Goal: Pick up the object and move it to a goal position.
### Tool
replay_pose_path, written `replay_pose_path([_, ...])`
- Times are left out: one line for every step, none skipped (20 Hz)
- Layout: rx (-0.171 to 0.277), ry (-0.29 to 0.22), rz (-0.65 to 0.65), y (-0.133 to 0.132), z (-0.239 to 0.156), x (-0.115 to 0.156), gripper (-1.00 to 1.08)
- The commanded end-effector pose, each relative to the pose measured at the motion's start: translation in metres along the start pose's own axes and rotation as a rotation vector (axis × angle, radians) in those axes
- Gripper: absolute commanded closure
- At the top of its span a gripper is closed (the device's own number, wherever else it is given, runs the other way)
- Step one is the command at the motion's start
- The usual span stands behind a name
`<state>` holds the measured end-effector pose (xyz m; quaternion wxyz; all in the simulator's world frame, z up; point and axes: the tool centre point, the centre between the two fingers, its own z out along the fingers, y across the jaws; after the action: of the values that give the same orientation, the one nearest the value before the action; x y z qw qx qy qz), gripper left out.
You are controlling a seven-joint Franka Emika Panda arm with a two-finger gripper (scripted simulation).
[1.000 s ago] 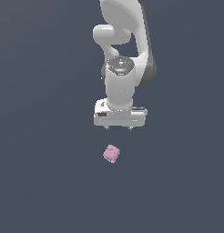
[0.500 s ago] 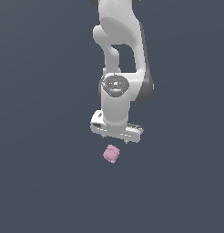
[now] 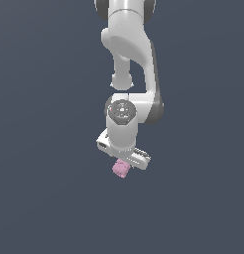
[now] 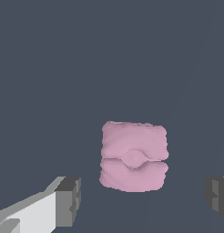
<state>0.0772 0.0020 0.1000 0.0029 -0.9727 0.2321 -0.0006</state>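
One block (image 4: 134, 156), pink, sits below my gripper (image 4: 143, 200) fingers, which are spread wide and not touching it. I am still above it and must go lower before closing can pinch both sides.

Flat even simulator light, no cast shadows, no glare, edges slightly jagged, sharp throughout

White glossy arm (image 3: 128, 54), grey fingers (image 4: 68, 201)
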Motion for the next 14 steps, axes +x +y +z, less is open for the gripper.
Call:
replay_pose_path([-0.003,0.0,0.03,0.0,0.005,0.004,-0.92])
replay_pose_path([-0.004,0.0,0.038,0.0,0.006,0.005,-0.92])
replay_pose_path([-0.005,0.0,0.045,0.0,0.008,0.006,-0.92])
replay_pose_path([-0.005,0.0,0.05,0.0,0.008,0.006,-0.92])
replay_pose_path([-0.006,0.0,0.054,0.0,0.009,0.007,-0.92])
replay_pose_path([-0.006,0.0,0.056,0.0,0.01,0.007,-0.92])
replay_pose_path([-0.006,0.0,0.056,0.0,0.01,0.007,-0.92])
replay_pose_path([-0.006,0.0,0.052,0.0,0.009,0.007,-0.92])
replay_pose_path([-0.006,0.0,0.052,0.0,0.01,0.007,-0.92])
replay_pose_path([-0.006,0.0,0.052,0.0,0.011,0.007,-0.92])
replay_pose_path([-0.006,0.0,0.052,0.0,0.013,0.006,-0.92])
replay_pose_path([-0.006,0.0,0.053,0.001,0.016,0.007,-0.92])
replay_pose_path([-0.006,0.0,0.053,0.0,0.02,0.006,-0.92])
replay_pose_path([-0.006,0.0,0.053,0.001,0.024,0.006,-0.92])
